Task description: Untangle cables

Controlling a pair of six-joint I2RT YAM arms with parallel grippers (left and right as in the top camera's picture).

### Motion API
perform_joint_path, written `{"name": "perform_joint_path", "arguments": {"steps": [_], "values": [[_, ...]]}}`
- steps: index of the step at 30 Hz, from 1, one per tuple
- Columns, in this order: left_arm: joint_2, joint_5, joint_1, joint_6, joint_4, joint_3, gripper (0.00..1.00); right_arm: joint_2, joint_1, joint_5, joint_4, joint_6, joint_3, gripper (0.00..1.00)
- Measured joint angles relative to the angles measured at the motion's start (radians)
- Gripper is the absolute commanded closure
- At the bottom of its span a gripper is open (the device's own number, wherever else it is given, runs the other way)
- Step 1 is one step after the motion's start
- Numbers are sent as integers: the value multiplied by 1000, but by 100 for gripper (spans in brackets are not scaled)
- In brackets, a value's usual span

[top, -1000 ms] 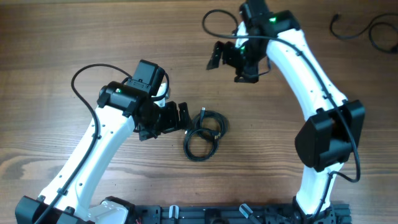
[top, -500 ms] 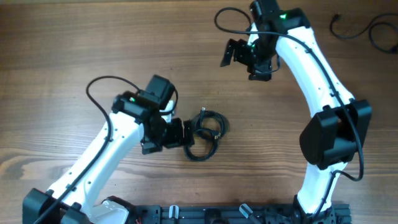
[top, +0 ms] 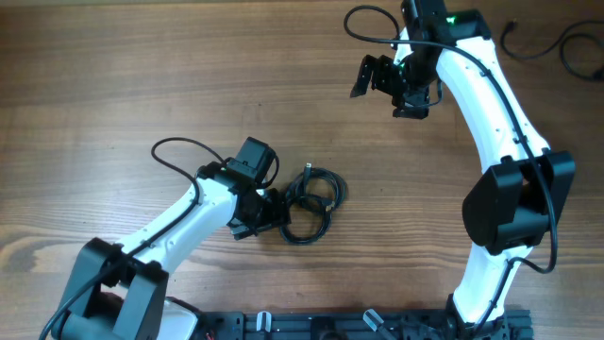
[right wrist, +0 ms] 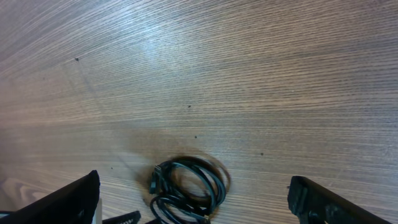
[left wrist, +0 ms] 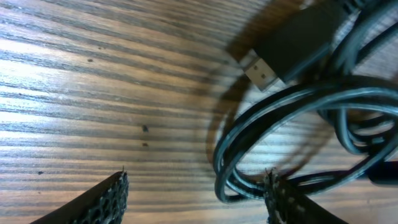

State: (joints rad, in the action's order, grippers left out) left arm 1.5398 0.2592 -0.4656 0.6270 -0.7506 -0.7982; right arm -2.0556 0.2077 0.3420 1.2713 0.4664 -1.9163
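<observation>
1 loose cable strand (top: 511, 38) well apart from coiled bundle (top: 311, 203)

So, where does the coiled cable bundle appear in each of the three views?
Overhead: cable bundle, just below centre on the table.
Left wrist: bundle fills the right half, close up.
Right wrist: bundle small, bottom centre.
Shared landmark: the left gripper, at the bundle's edge in overhead and left wrist views.

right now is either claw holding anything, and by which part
Nothing is held. The left claw straddles the edge of the cables, jaws apart, not pinching; the right claw is open, empty.
</observation>
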Motion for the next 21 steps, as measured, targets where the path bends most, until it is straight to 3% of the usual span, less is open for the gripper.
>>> {"name": "perform_joint_path", "arguments": {"steps": [3,7,17,19,21], "values": [[12,-4,0,15,21,1,52,0,0,0,0,0,0,0],[13,-5,0,31,34,1,54,0,0,0,0,-1,0,0],[26,-31,-81,53,63,1,49,0,0,0,3,-8,0,0],[57,-44,-90,57,63,1,53,0,0,0,6,-21,0,0],[69,-53,-90,63,63,1,63,0,0,-8,16,-26,0,0]]}}
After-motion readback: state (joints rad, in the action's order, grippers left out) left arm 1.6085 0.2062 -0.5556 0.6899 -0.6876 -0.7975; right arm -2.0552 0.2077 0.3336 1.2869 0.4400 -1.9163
